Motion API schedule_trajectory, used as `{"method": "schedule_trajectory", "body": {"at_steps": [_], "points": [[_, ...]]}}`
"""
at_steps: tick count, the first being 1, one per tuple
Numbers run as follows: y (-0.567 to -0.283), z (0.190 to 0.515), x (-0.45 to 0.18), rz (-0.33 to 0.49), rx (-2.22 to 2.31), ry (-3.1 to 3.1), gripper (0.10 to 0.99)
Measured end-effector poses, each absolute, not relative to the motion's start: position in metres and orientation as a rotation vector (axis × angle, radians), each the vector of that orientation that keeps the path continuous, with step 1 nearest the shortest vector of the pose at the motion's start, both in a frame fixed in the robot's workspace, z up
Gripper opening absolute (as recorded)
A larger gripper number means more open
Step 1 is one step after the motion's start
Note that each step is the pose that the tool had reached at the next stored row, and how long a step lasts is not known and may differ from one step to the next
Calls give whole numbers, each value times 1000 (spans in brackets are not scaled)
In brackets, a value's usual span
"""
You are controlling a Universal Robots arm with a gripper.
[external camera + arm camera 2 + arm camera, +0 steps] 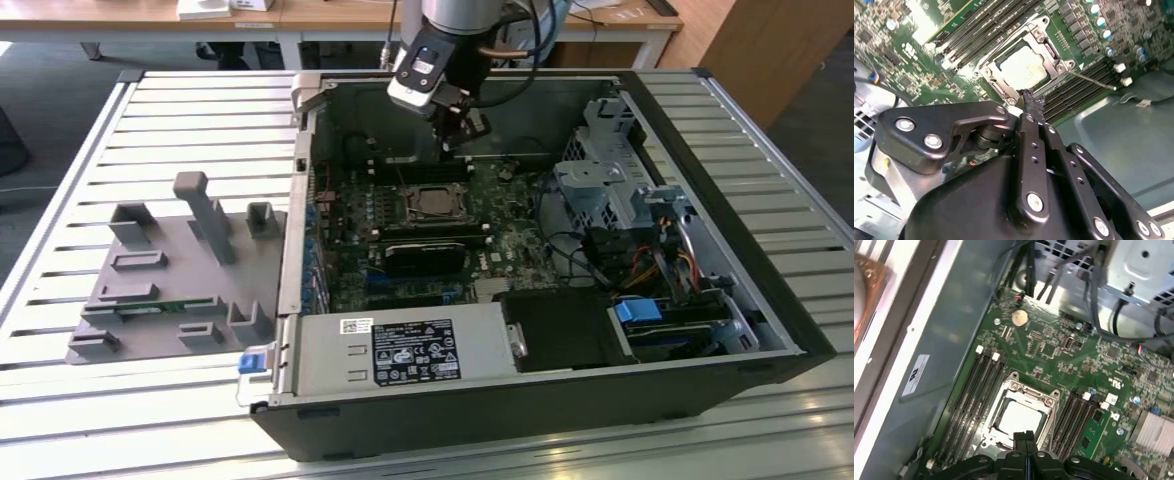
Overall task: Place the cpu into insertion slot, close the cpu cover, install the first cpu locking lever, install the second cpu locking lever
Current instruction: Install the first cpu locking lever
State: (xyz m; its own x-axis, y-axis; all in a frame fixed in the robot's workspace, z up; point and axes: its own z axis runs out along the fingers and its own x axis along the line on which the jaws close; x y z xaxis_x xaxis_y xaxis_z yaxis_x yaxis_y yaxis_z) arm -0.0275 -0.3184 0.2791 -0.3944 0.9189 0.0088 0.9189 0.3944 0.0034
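Note:
The cpu point(1021, 67) lies flat in the insertion slot, silver top up, and hides the slot's contact field. The cpu cover point(1051, 47) is down around it as a silvery frame. A thin silver locking lever point(1094, 81) sticks out from one socket corner over the black memory slots. My gripper point(1029, 97) is shut with nothing in it, its black tips well above the board. In the first wrist view the gripper point(1024, 437) appears at the rim of the cover point(1016, 388), beside the cpu point(1019, 417). In the exterior view the gripper point(462, 148) hangs over the board behind the cpu point(434, 203).
The open computer case point(761, 300) walls in the motherboard. A drive cage point(601, 180) and cables stand at the exterior view's right, and a power supply point(400, 352) sits at the front. A black card point(427, 252) lies in front of the socket. A grey fixture tray point(160, 290) rests outside the case.

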Motion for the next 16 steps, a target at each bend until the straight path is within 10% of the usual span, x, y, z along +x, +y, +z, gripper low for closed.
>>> {"method": "schedule_trajectory", "body": {"at_steps": [16], "points": [[-318, 279, -27, -11, -1445, -2782, 106]]}}
